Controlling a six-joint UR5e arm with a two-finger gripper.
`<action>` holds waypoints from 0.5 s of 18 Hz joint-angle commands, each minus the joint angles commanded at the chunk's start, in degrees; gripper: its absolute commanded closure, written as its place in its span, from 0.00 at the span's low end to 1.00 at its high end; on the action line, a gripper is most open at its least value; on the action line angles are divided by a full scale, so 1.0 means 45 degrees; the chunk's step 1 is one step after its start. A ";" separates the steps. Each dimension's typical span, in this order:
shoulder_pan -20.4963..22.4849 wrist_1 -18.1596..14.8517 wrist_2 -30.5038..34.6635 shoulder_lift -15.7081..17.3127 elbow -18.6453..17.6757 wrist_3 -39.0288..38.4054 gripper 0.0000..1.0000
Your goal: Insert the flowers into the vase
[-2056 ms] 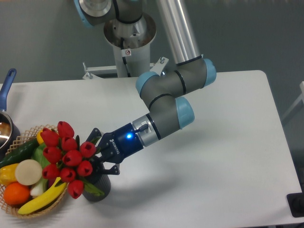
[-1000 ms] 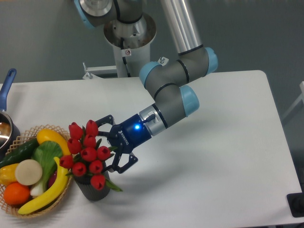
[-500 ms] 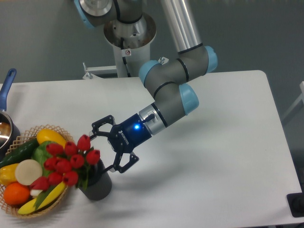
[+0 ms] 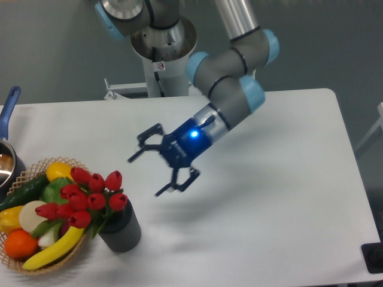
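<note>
— What do we see at the gripper (image 4: pixel 160 170)?

— We see it hanging above the bench (image 4: pixel 287 197), its two fingers spread wide with nothing between them. A blue light glows on its dark body, and the grey arm (image 4: pixel 230 78) with pale blue caps rises behind it toward the far edge.

— And the flowers (image 4: pixel 81 196)?

— We find the red tulips standing with their stems down in the vase (image 4: pixel 121 229), apart from the gripper, toward the near left corner of the bench. The buds lean left, out over the basket (image 4: pixel 27 263).

— Is the vase upright?

— We see it upright on the bench, a dark ribbed cylinder just beside the wicker basket.

— What lies in the basket?

— We make out a banana (image 4: pixel 51 250), an orange (image 4: pixel 20 244), a green leafy vegetable (image 4: pixel 55 190) and a dark green cucumber (image 4: pixel 23 192). At the left edge we see part of a pot with a blue handle (image 4: pixel 7 110).
</note>
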 joint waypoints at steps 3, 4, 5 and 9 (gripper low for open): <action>0.0391 -0.0039 0.0881 0.0078 0.0703 -0.0294 0.00; 0.0508 -0.0058 0.1290 0.0079 0.1015 -0.0352 0.00; 0.0548 -0.0059 0.1874 0.0059 0.1308 -0.0411 0.00; 0.0705 -0.0078 0.5775 0.0098 0.2091 -0.0411 0.00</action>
